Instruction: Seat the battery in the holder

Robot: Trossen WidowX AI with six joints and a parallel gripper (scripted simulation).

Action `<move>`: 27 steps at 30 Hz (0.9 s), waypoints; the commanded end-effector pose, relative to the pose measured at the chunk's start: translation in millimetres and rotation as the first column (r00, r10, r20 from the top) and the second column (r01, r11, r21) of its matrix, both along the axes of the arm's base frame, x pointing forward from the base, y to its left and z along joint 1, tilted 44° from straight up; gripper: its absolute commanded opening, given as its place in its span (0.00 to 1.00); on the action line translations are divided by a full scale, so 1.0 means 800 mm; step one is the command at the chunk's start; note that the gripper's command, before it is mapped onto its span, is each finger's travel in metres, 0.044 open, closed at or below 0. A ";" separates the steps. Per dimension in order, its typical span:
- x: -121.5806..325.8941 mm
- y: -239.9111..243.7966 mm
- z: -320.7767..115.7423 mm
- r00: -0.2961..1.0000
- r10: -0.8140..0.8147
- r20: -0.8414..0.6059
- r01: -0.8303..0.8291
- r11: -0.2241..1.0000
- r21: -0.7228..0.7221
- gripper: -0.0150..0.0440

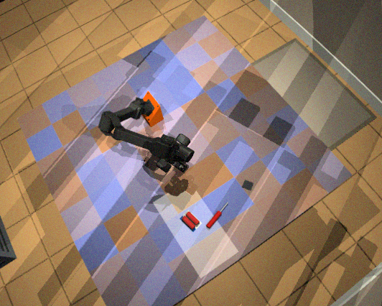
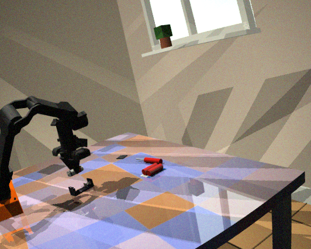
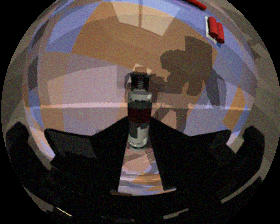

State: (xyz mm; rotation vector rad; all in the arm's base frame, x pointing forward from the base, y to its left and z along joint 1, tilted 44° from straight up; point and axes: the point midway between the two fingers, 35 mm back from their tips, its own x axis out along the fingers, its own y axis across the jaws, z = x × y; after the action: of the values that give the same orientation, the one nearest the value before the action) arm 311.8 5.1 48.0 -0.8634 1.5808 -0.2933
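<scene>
Holding the battery [image 2: 73, 172] [image 3: 139, 120] tight, the gripper [image 2: 76, 169] [image 3: 138, 120] hangs just above the black holder [image 2: 81, 188], which lies low at the near left and needs the battery lined up lengthwise.

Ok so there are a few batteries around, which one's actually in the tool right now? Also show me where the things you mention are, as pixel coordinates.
The silver one with a dark red band [image 2: 71, 172] [image 3: 139, 112], clamped in the tool [image 2: 76, 170] [image 3: 138, 120]. The two red ones [image 2: 152, 169] [image 3: 216, 30] lie side by side on the table.

Plain room, tiled floor [image 1: 39, 47] [image 2: 263, 234], window [image 2: 216, 14]
</scene>
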 end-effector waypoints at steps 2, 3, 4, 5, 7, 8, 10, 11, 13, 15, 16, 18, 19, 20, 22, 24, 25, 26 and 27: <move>-0.001 -0.011 -0.009 0.998 -0.049 -0.040 0.048 0.999 -0.025 0.39; -0.001 -0.014 -0.011 0.997 -0.061 -0.050 0.059 0.998 -0.031 0.39; -0.001 -0.016 -0.013 0.996 -0.073 -0.060 0.071 0.997 -0.038 0.39; -0.002 -0.018 -0.016 0.994 -0.085 -0.070 0.082 0.996 -0.044 0.39; -0.002 -0.023 -0.020 0.990 -0.109 -0.090 0.104 0.993 -0.057 0.39; -0.003 -0.025 -0.022 0.988 -0.121 -0.100 0.115 0.991 -0.063 0.39; -0.004 -0.030 -0.027 0.982 -0.145 -0.119 0.136 0.988 -0.077 0.39; -0.004 -0.032 -0.029 0.979 -0.157 -0.129 0.147 0.986 -0.083 0.39; -0.005 -0.035 -0.031 0.975 -0.172 -0.141 0.161 0.983 -0.091 0.39; -0.005 -0.036 -0.032 0.974 -0.175 -0.143 0.163 0.982 -0.093 0.39; -0.004 -0.036 -0.032 0.973 -0.177 -0.145 0.165 0.982 -0.094 0.39; -0.004 -0.036 -0.033 0.971 -0.185 -0.152 0.172 0.980 -0.098 0.39; -0.003 -0.037 -0.033 0.969 -0.190 -0.155 0.176 0.979 -0.101 0.39; -0.003 -0.037 -0.034 0.968 -0.194 -0.159 0.179 0.978 -0.103 0.39; -0.002 -0.037 -0.034 0.965 -0.203 -0.166 0.187 0.976 -0.109 0.39; -0.001 -0.038 -0.035 0.962 -0.212 -0.174 0.194 0.974 -0.114 0.39; -0.001 -0.038 -0.036 0.960 -0.217 -0.177 0.198 0.973 -0.117 0.39; -0.001 -0.038 -0.036 0.958 -0.221 -0.181 0.202 0.972 -0.119 0.39; 0.000 -0.039 -0.036 0.957 -0.226 -0.184 0.205 0.971 -0.122 0.39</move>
State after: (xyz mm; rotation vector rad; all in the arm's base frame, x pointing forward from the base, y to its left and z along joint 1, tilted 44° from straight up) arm 311.6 -24.7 20.2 -0.8282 1.8443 -0.4499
